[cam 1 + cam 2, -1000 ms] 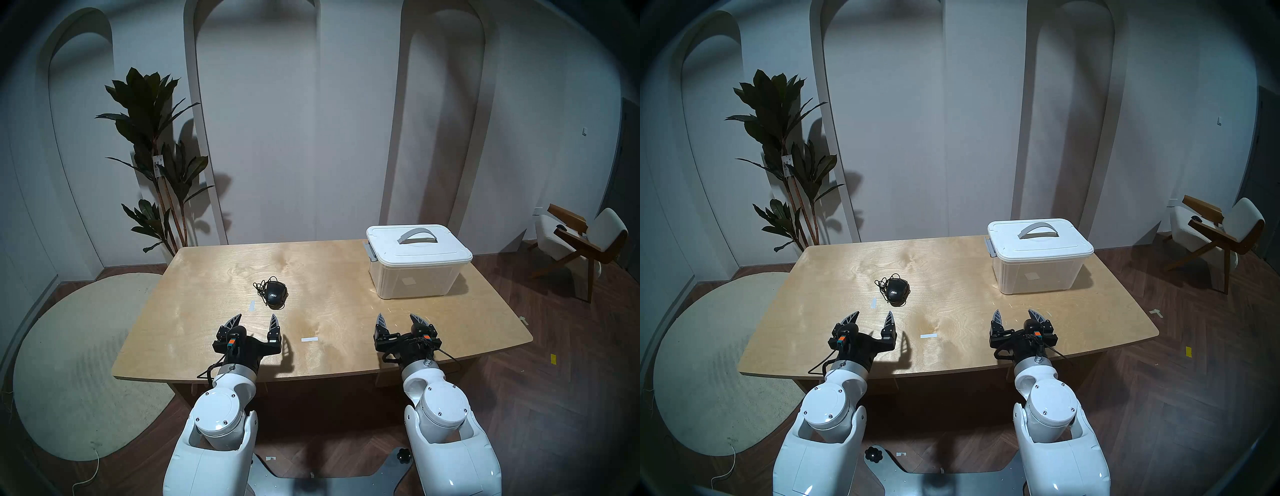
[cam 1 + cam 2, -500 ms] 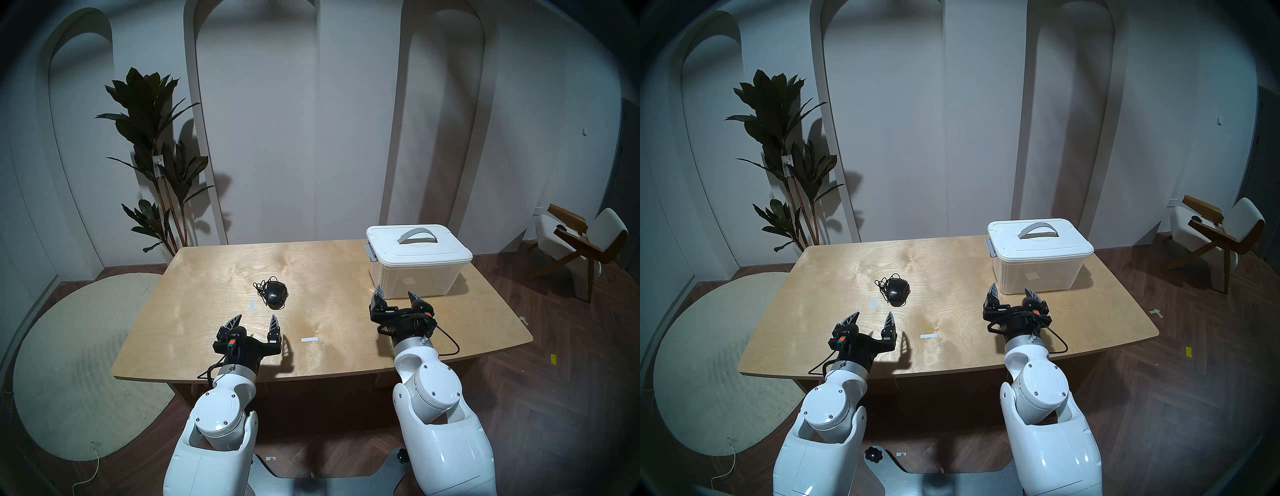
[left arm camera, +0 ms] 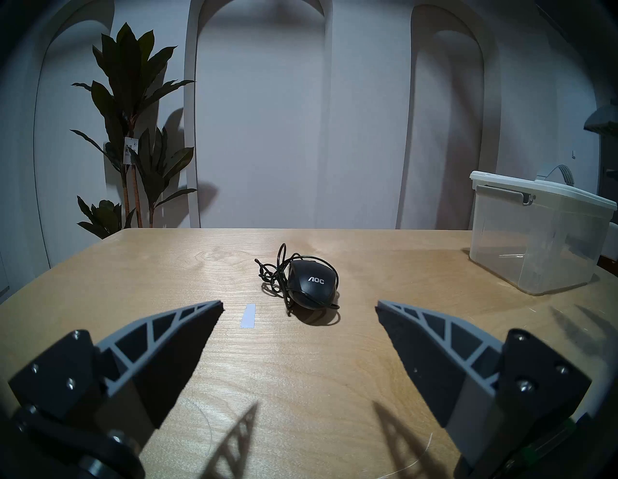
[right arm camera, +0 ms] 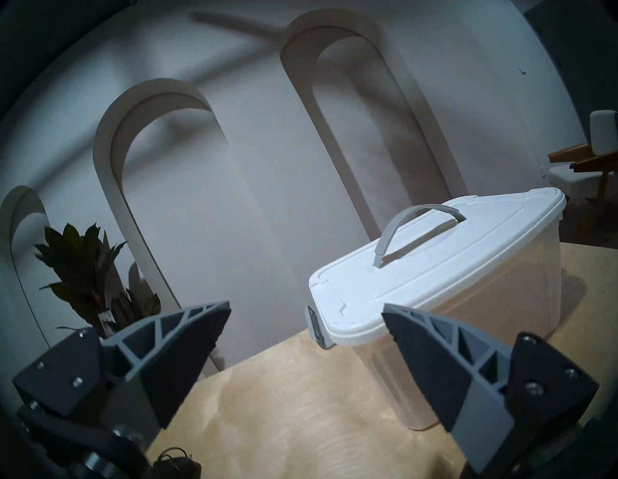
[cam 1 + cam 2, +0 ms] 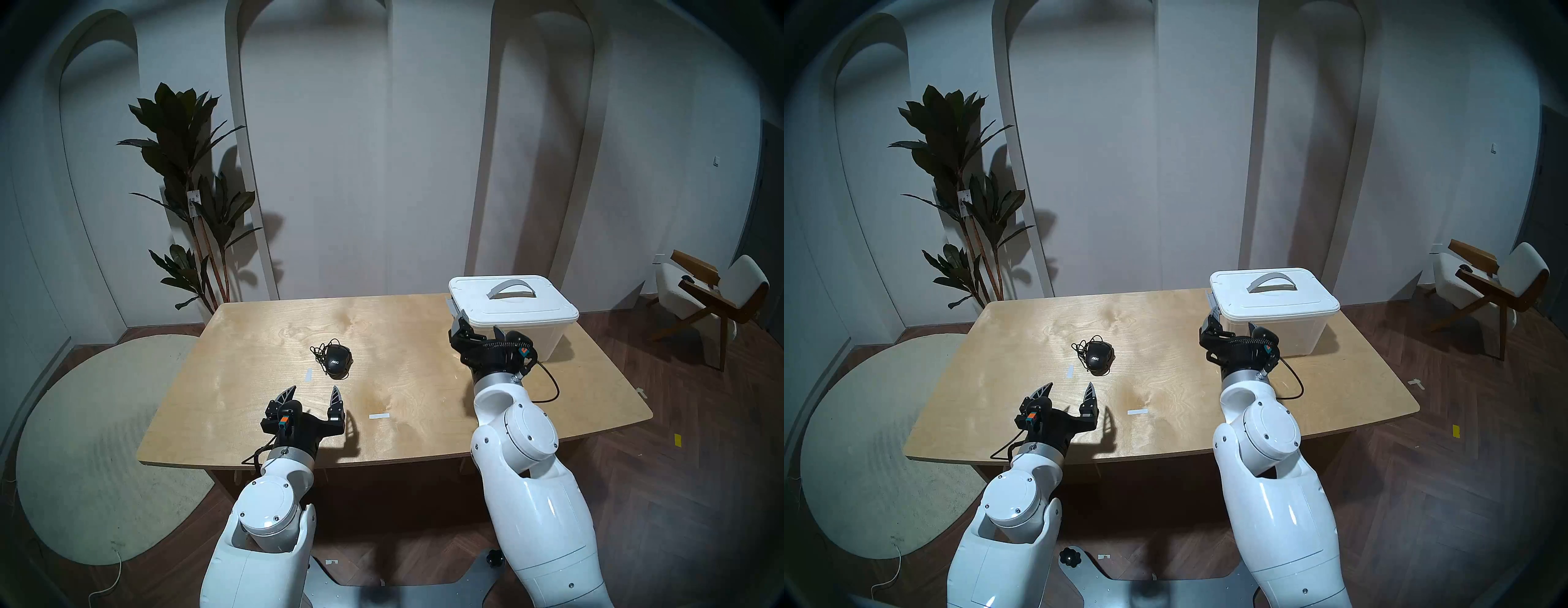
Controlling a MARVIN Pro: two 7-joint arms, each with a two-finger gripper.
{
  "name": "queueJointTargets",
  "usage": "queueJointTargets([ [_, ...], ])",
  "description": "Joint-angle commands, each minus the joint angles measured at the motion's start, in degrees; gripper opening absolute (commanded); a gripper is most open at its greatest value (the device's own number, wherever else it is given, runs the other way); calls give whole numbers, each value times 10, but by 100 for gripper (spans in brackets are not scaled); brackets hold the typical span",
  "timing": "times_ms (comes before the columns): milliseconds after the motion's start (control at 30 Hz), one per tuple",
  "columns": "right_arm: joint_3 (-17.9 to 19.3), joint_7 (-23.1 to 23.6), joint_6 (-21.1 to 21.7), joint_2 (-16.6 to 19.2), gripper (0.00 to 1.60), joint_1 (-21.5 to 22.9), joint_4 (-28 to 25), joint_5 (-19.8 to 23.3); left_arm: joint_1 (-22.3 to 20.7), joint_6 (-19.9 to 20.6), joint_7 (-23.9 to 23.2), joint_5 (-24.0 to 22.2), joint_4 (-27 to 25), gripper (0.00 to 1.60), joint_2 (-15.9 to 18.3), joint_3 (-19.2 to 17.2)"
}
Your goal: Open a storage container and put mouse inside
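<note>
The storage container (image 5: pixel 547 308) stands at the table's far right with its white lid on and its grey handle (image 5: pixel 511 288) upright; it also shows in the other views (image 5: pixel 1293 299) (image 3: pixel 535 241) (image 4: pixel 434 267). The black AOC mouse (image 5: pixel 337 361) (image 5: pixel 1099 358) (image 3: pixel 312 282) lies mid-table with its cord bunched on its left. My right gripper (image 5: pixel 479 322) (image 5: pixel 1231 321) (image 4: pixel 306 306) is open, empty and raised at the box's near left corner, close to the grey side latch (image 4: pixel 316 326). My left gripper (image 5: pixel 314 388) (image 5: pixel 1069 385) (image 3: pixel 299 305) is open and empty, just short of the mouse.
Two pale tape strips (image 5: pixel 309 374) (image 5: pixel 379 415) lie on the wooden table (image 5: pixel 254 339). A tall plant (image 5: pixel 191 191) stands behind its far left corner. A chair (image 5: pixel 712 297) stands on the floor at the right, a pale rug (image 5: pixel 85 446) at the left.
My right arm has moved forward and up from the table's near edge to the container's near left corner, gripper still open. The left arm, the mouse and the box have not moved.
</note>
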Motion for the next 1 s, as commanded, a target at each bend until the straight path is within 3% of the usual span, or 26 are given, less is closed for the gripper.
queueJointTargets([
  [0, 10, -43, 11, -14, 160, 61, -16, 53, -3, -3, 0, 0, -10, 160, 0, 0],
  [367, 60, -80, 43, -28, 160, 130, 14, 142, -3, -3, 0, 0, -9, 160, 0, 0],
  [700, 110, -75, 72, -34, 160, 183, 46, 203, -4, -3, 0, 0, -9, 160, 0, 0],
  [967, 150, -62, 108, -25, 160, 235, 112, 280, -4, -3, 0, 0, -7, 160, 0, 0],
])
